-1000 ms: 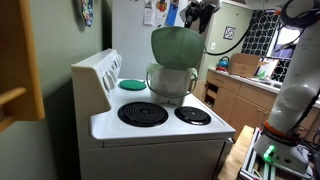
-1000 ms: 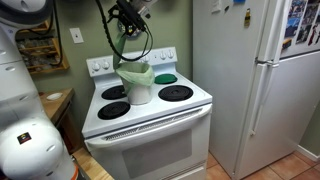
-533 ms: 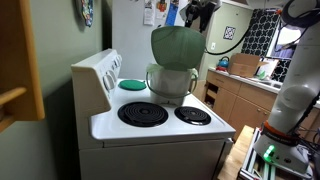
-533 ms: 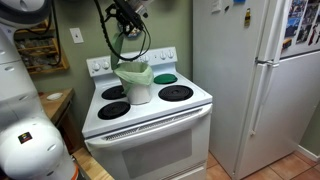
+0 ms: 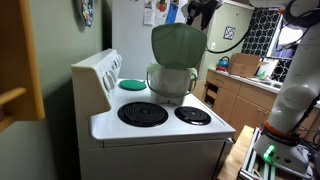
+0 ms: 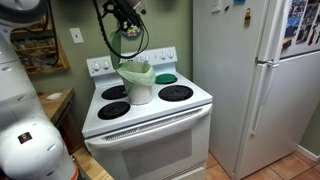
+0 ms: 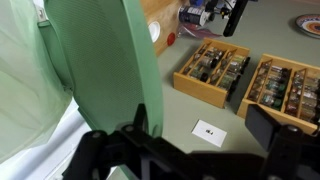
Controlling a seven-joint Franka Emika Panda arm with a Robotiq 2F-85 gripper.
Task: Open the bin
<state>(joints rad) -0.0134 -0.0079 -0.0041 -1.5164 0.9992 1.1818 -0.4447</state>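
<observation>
The bin [image 5: 170,83] is a small pale grey tub on the white stove top [image 5: 160,128]. Its green domed lid [image 5: 177,45] stands raised upright on its hinge. The bin also shows in an exterior view [image 6: 138,87], with the lid tilted back [image 6: 137,72]. My gripper [image 5: 201,10] hangs high above and beside the lid, with a finger against its edge, and shows near the top edge in an exterior view [image 6: 127,13]. In the wrist view the green lid [image 7: 100,70] fills the left side. The dark jaws [image 7: 205,135] are spread wide with the lid's rim just inside the left one.
A flat green disc [image 5: 132,84] lies on a back burner, and black coil burners [image 5: 143,113] sit at the front. A white fridge [image 6: 255,80] stands beside the stove. Wooden trays of small items [image 7: 212,70] and a white switch plate are on the wall.
My gripper has moved slightly up, pushing the lid further open. The lid stays raised and the bin has not moved.
</observation>
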